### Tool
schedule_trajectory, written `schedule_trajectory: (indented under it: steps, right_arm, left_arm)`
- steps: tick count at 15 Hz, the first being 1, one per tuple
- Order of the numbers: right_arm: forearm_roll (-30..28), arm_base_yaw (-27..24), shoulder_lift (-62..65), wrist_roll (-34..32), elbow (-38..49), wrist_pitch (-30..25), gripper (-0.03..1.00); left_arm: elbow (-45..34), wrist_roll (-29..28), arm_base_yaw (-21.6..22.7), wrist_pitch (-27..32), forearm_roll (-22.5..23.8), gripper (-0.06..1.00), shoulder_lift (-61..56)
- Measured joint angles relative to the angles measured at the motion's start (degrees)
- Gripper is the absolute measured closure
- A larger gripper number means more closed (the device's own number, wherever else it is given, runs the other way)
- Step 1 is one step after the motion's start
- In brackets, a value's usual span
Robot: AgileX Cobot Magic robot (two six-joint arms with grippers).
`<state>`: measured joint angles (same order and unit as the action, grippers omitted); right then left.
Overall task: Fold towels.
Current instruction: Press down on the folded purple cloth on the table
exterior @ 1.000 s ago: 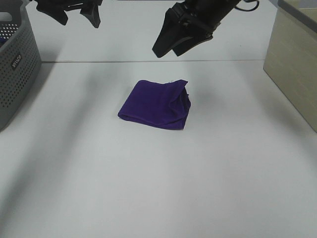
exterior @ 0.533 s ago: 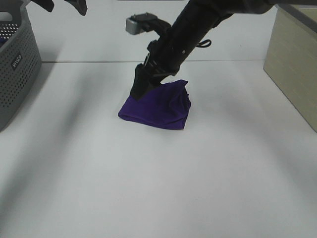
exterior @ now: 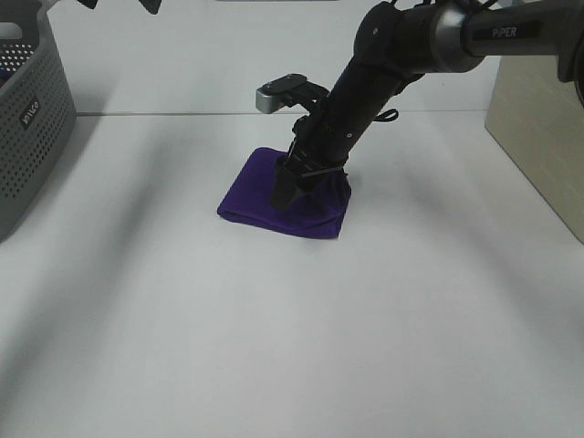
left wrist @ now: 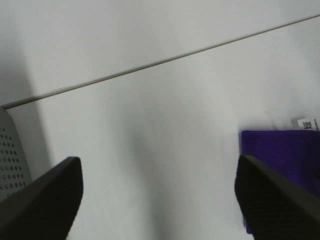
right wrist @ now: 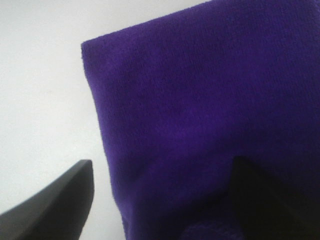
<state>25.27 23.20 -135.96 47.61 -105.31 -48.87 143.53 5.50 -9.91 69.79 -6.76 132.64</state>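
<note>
A deep purple towel (exterior: 251, 196) lies folded into a small pad near the middle of the white table. My right gripper (exterior: 297, 187) has come down onto its top, and the arm covers the towel's right rear part. In the right wrist view the towel (right wrist: 200, 100) fills most of the picture, and the right gripper (right wrist: 165, 200) stands open just above it, nothing clamped. My left gripper (exterior: 119, 5) hangs high at the back left, barely in the picture. It is open and empty (left wrist: 160, 200), with the towel's corner (left wrist: 280, 155) and white tag (left wrist: 307, 123) off to one side.
A grey perforated basket (exterior: 27, 119) stands at the table's left edge and shows in the left wrist view too (left wrist: 7, 160). A beige box (exterior: 538, 109) sits at the right edge. A thin seam (exterior: 182, 113) crosses the table behind the towel.
The right arm swung down from above the table's rear onto the towel. The left gripper rose until almost out of the top of the picture. The towel kept its place.
</note>
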Motion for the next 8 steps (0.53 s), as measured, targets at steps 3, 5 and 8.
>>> schedule_trajectory:
  steps: [3,5,8]
  right_arm:
    - [0.40,-3.38,0.00,0.00,0.00,0.06,0.22]
    - [2.01,-6.13,0.00,-0.06,0.00,0.17,0.22]
    - [2.92,-7.68,-0.06,-0.06,0.00,0.29,0.22]
  left_arm:
    - [-0.80,0.00,0.00,0.06,-0.11,0.18,-0.11]
    - [-1.95,0.06,0.00,0.06,-0.17,0.18,-0.11]
    - [-4.64,0.06,0.00,0.06,-0.17,0.18,-0.11]
